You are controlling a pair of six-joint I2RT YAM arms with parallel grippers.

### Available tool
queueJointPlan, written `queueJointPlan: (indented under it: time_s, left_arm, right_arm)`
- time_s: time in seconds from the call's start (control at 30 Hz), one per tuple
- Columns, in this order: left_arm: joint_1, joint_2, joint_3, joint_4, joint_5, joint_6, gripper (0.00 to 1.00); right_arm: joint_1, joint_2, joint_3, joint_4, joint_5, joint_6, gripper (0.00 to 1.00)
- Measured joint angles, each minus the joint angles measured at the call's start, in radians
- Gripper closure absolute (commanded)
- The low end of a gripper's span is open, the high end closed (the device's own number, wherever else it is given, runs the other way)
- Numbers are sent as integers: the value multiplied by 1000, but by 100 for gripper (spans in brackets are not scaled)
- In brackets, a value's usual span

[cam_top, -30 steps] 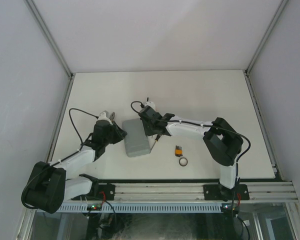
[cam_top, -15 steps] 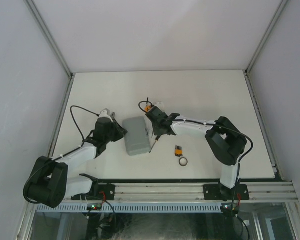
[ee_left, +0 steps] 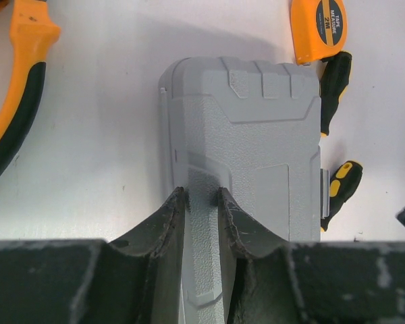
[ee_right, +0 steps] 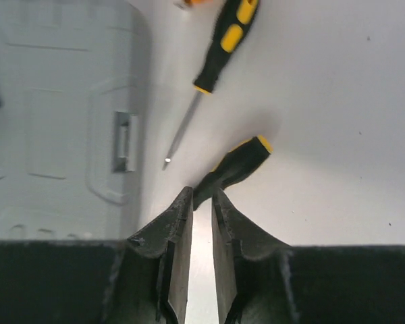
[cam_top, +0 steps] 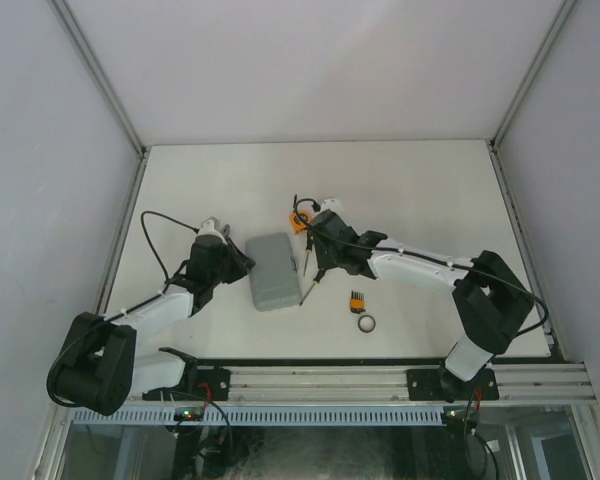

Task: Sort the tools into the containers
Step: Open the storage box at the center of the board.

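Observation:
The closed grey case lies flat in the middle of the table. My left gripper is at its left edge. In the left wrist view the gripper has its jaws closed on a raised ridge of the case. My right gripper is just right of the case, nearly shut. In the right wrist view that gripper pinches the neck of a black-and-yellow screwdriver lying on the table. A second screwdriver lies beyond it. The orange tape measure sits behind the case.
A small bit set and a dark ring lie near the front, right of the case. Orange-handled pliers lie left of the case. The case latch faces the screwdrivers. Walls stand around the table.
My right arm has swung right, uncovering the tape measure and coming down on the nearer screwdriver. My left gripper has stayed on the case.

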Motion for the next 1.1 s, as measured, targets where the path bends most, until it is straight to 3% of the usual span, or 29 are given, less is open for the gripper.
queueJointPlan:
  time_s: [0.33,0.8,1.1]
  left_arm:
    - [0,-3,0,2,0,2,72]
    - [1,-5,0,1,1,2,72]
    - [1,-5,0,1,1,2,72]
  right_arm:
    - [1,-65,-15,164,-196,-35,73]
    - [1,76,-4,262,-374,22,72]
    - [0,127,28,280,-401,51,68]
